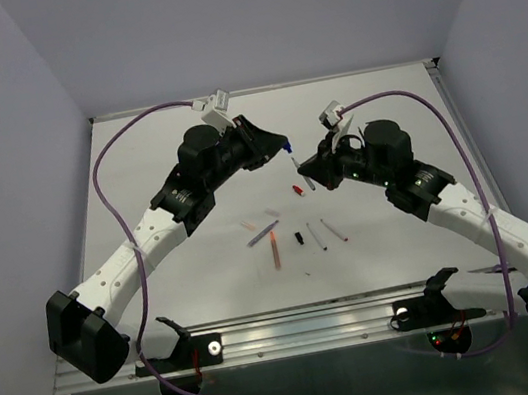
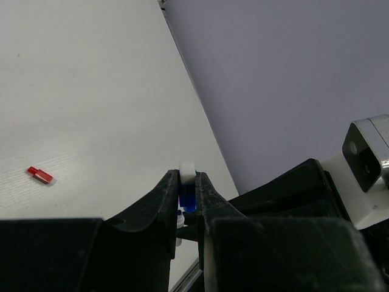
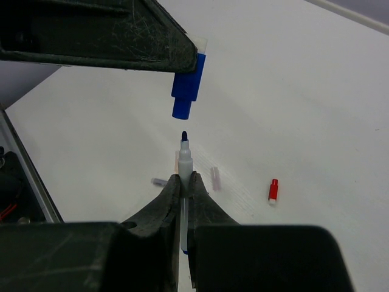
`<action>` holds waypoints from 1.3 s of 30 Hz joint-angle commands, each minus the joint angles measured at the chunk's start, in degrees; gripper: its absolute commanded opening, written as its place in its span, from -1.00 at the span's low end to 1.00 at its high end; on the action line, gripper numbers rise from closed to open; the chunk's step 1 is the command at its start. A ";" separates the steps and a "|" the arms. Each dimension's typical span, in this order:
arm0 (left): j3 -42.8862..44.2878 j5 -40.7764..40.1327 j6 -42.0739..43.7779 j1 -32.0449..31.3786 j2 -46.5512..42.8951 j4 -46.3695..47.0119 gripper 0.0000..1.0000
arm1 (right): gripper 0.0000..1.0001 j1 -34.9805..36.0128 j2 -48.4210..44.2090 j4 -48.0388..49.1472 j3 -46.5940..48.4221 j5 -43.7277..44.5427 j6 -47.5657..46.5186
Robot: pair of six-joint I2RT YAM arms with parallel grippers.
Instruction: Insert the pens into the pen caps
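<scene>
My left gripper [image 1: 282,144] is shut on a blue pen cap [image 1: 288,147], held above the table's far middle. The left wrist view shows the cap [image 2: 188,196] pinched between the fingers [image 2: 165,194]. My right gripper [image 1: 311,173] is shut on a white pen with a blue tip [image 1: 299,164]. In the right wrist view the pen [image 3: 185,159] points at the open end of the blue cap [image 3: 186,85], with a small gap between them. A red cap [image 1: 297,190] lies on the table under them and shows in both wrist views [image 2: 40,174] [image 3: 273,190].
Near the table's middle lie a grey pen [image 1: 262,234], an orange pen [image 1: 275,250], two white pens [image 1: 316,237] [image 1: 334,231], a black cap [image 1: 299,238] and two pale caps [image 1: 247,226] [image 1: 272,213]. A metal rail [image 1: 307,330] runs along the near edge.
</scene>
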 commanded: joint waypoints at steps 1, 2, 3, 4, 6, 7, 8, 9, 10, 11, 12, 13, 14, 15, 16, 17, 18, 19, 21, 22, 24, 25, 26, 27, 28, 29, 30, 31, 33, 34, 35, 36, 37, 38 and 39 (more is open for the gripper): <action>0.89 0.33 0.48 -0.15 -0.96 1.50 -1.00 | -0.99 -0.09 -1.61 1.73 3.44 -0.98 -0.57; 0.89 0.42 0.48 -0.15 -0.78 1.41 -1.00 | -0.99 -0.09 -1.61 1.81 3.62 -1.07 -0.57; 0.80 0.33 0.48 -0.06 -0.69 1.50 -1.00 | -0.99 -0.09 -1.61 1.81 3.71 -1.07 -0.66; 0.80 0.42 0.39 -0.06 -0.61 1.59 -1.00 | -0.99 -0.09 -1.61 1.90 3.88 -1.16 -0.57; 0.98 0.42 0.57 -0.06 -0.61 1.41 -1.00 | -0.99 -0.09 -1.43 2.08 4.15 -0.81 -0.57; 0.98 0.33 0.65 -0.15 -0.52 1.41 -1.00 | -0.99 -0.09 -1.35 2.16 4.23 -0.72 -0.57; 1.06 0.25 0.65 -0.15 -0.43 1.41 -1.00 | -0.99 -0.09 -1.26 2.08 4.41 -0.80 -0.66; 0.98 0.33 0.65 -0.06 -0.43 1.50 -1.00 | -0.99 -0.09 -1.08 2.16 4.50 -0.81 -0.66; 0.89 0.42 0.65 -0.06 -0.43 1.59 -1.00 | -0.99 -0.09 -0.91 2.17 4.67 -0.63 -0.66; 0.97 0.42 0.74 -0.06 -0.43 1.59 -1.00 | -0.99 -0.09 -0.73 2.08 4.76 -0.63 -0.75; 0.98 0.42 0.74 -0.15 -0.43 1.50 -1.00 | -0.99 -0.09 -0.64 2.25 4.76 -0.46 -0.75; 0.98 0.33 0.83 -0.15 -0.43 1.41 -1.00 | -0.99 -0.09 -0.56 2.17 4.85 -0.71 -0.75; 0.98 0.07 0.74 -0.15 -0.34 1.24 -1.00 | -0.99 -0.09 -0.47 2.25 4.94 -0.80 -0.66; 1.06 0.07 0.74 -0.15 -0.34 1.24 -1.00 | -0.99 -0.09 -0.38 2.43 5.02 -0.89 -0.49; 1.06 0.33 0.83 -0.15 -0.26 1.24 -1.00 | -0.99 -0.09 -0.38 2.52 5.11 -0.81 -0.31; 1.06 0.86 0.92 -0.15 -0.25 1.41 -1.00 | -0.99 -0.09 -0.38 2.60 5.03 -0.81 -0.22; 1.06 1.04 0.92 -0.06 -0.17 1.50 -1.00 | -0.99 -0.09 -0.47 3.30 4.76 0.06 -0.05; 1.06 1.12 1.00 -0.15 -0.17 1.59 -1.00 | -0.99 -0.09 -0.38 3.31 4.67 0.42 0.22; 0.98 1.39 1.00 -0.15 -0.08 1.59 -1.00 | -0.99 -0.09 -0.20 5.74 4.32 0.60 0.48; 0.89 1.48 1.09 -0.06 -0.08 1.76 -1.00 | -0.99 -0.09 -0.20 6.29 4.32 0.78 0.74; 0.71 1.65 1.27 -0.06 -0.08 1.85 -1.00 | -0.99 -0.09 0.15 6.82 4.58 1.74 0.92; 0.71 1.65 1.44 -0.06 -0.08 1.94 -1.00 | -0.99 -0.09 0.23 6.82 4.85 2.18 1.10; 0.71 1.91 1.62 -0.06 0.01 1.94 -1.00 | -0.99 -0.09 0.41 6.91 5.20 2.27 1.01; 0.71 2.35 1.88 -0.06 0.10 2.20 -1.00 | -0.99 -0.09 0.41 6.91 5.38 2.62 1.01; 0.62 2.88 2.14 -0.06 0.27 2.55 -1.00 | -0.99 -0.09 0.41 7.17 5.46 2.80 1.18; 0.71 4.10 2.32 -0.06 0.53 2.73 -1.00 | -0.99 -0.09 0.24 7.52 5.46 2.71 1.27; 0.80 5.33 2.58 -0.15 0.88 3.34 -1.00 | -0.98 -0.09 0.15 7.79 5.46 3.49 1.71; 0.80 5.34 2.93 -0.24 0.89 3.52 -1.00 | -0.98 -0.09 0.15 8.05 5.38 3.50 1.71; 1.15 6.31 3.46 -0.24 1.59 3.61 -1.00 | -0.99 -0.09 -0.03 8.58 5.38 3.94 1.45; 1.24 6.31 4.51 -0.67 1.77 3.70 -1.00 | -0.99 -0.09 -0.03 8.58 5.38 4.11 1.54; 1.24 6.31 5.30 -0.85 2.11 3.78 -1.00 | -0.99 -0.09 -0.03 8.67 5.46 4.20 1.10; 1.50 6.75 6.79 -1.29 2.29 4.05 -1.00 | -0.99 -0.09 -0.12 9.10 5.46 4.99 1.45; 1.76 6.49 9.50 -2.51 2.56 3.44 -1.00 | -0.99 -0.09 -0.20 9.20 5.64 5.17 1.62; 1.77 4.83 10.84 -3.22 2.91 3.09 -1.00 | -0.99 -0.09 -0.29 9.20 5.81 5.26 1.45; 1.77 4.21 12.41 -3.83 3.00 2.91 -1.00 | -0.99 -0.09 -0.29 9.54 5.90 5.52 1.71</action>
